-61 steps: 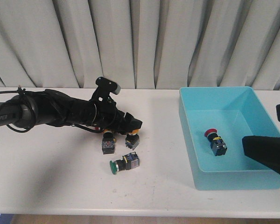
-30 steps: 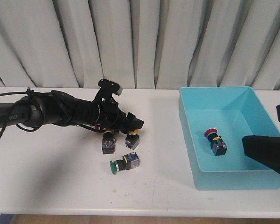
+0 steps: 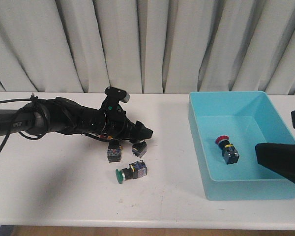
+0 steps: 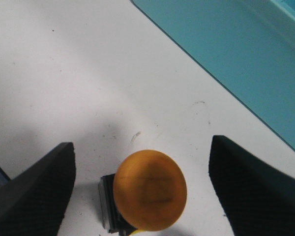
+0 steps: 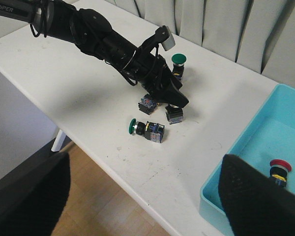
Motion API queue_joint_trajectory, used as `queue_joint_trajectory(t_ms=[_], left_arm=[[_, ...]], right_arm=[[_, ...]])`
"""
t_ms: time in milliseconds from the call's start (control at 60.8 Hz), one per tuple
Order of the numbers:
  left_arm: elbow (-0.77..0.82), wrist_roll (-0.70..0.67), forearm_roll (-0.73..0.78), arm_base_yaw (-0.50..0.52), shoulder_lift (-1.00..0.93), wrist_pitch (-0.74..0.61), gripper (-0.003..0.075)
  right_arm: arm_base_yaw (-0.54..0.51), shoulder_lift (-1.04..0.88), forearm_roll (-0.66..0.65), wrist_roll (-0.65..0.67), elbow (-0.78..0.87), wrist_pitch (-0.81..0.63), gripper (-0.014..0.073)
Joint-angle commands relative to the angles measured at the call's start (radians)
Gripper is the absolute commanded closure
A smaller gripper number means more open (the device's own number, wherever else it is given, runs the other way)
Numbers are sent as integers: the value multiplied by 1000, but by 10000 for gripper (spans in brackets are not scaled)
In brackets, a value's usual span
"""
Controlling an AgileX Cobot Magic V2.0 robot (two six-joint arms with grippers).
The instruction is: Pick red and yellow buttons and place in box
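A yellow button point(image 4: 150, 191) lies on the white table with its cap facing my left wrist camera. My left gripper point(image 4: 142, 184) is open, with one finger on each side of the cap and a gap on both sides. In the front view the left gripper point(image 3: 143, 132) hangs over the button's black body point(image 3: 139, 148) and hides the cap. A red button point(image 3: 226, 147) lies inside the turquoise box point(image 3: 199, 142). My right gripper point(image 5: 145, 196) is open and empty, and its fingers point(image 3: 280, 160) hover over the box's front right corner.
A green-capped switch point(image 3: 132, 171) lies on its side in front of the left gripper. Another switch point(image 3: 113, 151) lies beside it, its cap hidden under the arm. A further green switch point(image 5: 178, 61) stands behind the left arm. The table's front edge point(image 5: 137, 196) is near.
My left gripper has crept a little forward and lower over the yellow button, so the orange cap seen at its tip earlier is now covered in the front view. The right arm has not moved.
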Motion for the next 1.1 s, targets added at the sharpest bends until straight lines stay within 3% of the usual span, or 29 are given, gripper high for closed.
queue_joint_trajectory(t_ms=[0, 839, 987, 1086], left_arm=[[-27, -10, 8, -5, -58, 0, 171], [-26, -30, 7, -4, -23, -9, 176], [-26, -30, 7, -4, -23, -9, 220], [-26, -30, 7, -4, -23, -8, 290]], right_arm=[[-4, 0, 32, -3, -27, -49, 6], [-4, 0, 32, -3, -27, -47, 6], [-4, 0, 32, -3, -27, -46, 6], [-4, 0, 32, -3, -27, -45, 6]])
